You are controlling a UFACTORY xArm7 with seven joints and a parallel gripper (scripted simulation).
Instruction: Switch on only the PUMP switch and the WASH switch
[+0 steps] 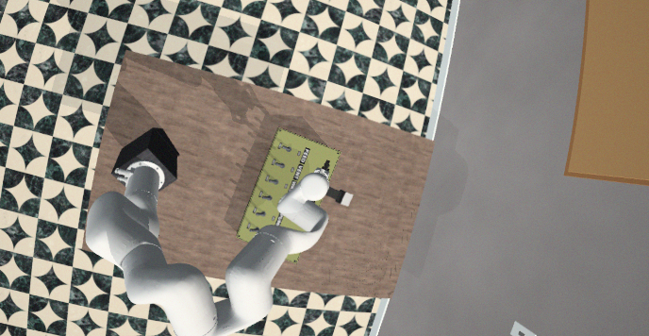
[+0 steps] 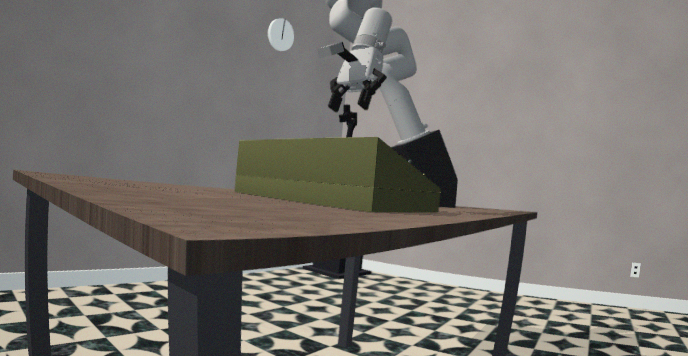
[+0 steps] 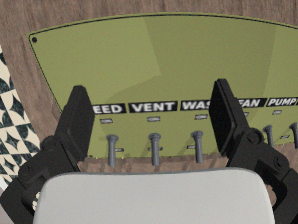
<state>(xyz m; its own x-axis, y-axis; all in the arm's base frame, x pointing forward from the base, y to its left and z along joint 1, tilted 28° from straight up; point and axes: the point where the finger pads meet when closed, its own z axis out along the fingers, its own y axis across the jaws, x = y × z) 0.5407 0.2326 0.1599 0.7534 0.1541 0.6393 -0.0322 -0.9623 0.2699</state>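
White arm's black gripper (image 3: pixel 153 129) hangs above the olive-green wedge-shaped switch console (image 2: pixel 320 170) mid brown wooden worktop (image 2: pixel 150 208); jaws spread wide, empty, spanning the VENT toggle (image 3: pixel 154 148).

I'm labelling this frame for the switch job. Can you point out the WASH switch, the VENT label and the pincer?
WASH switch (image 3: pixel 197 145): wrist view, on its toggle stem.
VENT label (image 3: pixel 152 107): wrist view, on the black name strip.
pincer (image 2: pixel 352 98): exterior view, midway between the open fingertips, above the console.
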